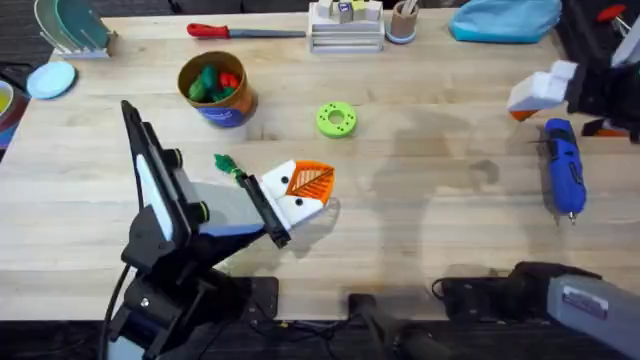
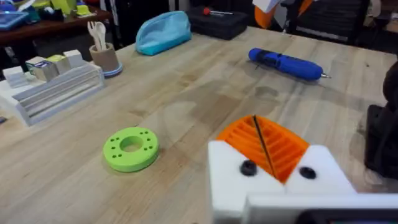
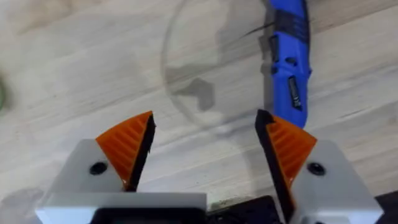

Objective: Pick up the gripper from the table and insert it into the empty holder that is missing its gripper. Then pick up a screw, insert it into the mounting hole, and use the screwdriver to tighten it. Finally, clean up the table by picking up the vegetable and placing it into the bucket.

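Observation:
My left gripper hovers low over the table's middle, its orange pads pressed together and shut on nothing I can see. The thin green vegetable lies just behind it, beside the arm's wrist. The bucket, orange-tan with a blue band, stands at the back left. At the right edge is my right gripper, with white fingers and orange pads. The blue screwdriver lies below it. My right gripper is open, short of the screwdriver. The screw is out of view.
A green ring disc lies mid-table. Along the back edge are a red-handled tool, a white rack, a small pen cup and a blue pouch. Chunky green and red toy foods fill the bucket.

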Controlling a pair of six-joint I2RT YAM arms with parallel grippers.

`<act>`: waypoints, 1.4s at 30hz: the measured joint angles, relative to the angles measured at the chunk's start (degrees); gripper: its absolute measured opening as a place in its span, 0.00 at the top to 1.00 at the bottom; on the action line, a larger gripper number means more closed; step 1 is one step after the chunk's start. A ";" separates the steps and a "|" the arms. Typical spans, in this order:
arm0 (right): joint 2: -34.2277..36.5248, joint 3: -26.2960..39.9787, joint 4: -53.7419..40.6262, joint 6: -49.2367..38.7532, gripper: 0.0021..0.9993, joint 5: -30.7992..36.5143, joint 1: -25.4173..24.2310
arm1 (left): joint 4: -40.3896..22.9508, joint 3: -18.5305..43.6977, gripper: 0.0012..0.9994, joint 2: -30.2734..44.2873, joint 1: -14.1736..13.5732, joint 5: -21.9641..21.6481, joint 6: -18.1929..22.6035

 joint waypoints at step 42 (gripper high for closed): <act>33.74 10.96 3.38 -29.31 0.01 -2.77 -24.75 | 0.04 -0.01 1.00 0.00 0.00 -5.28 -0.37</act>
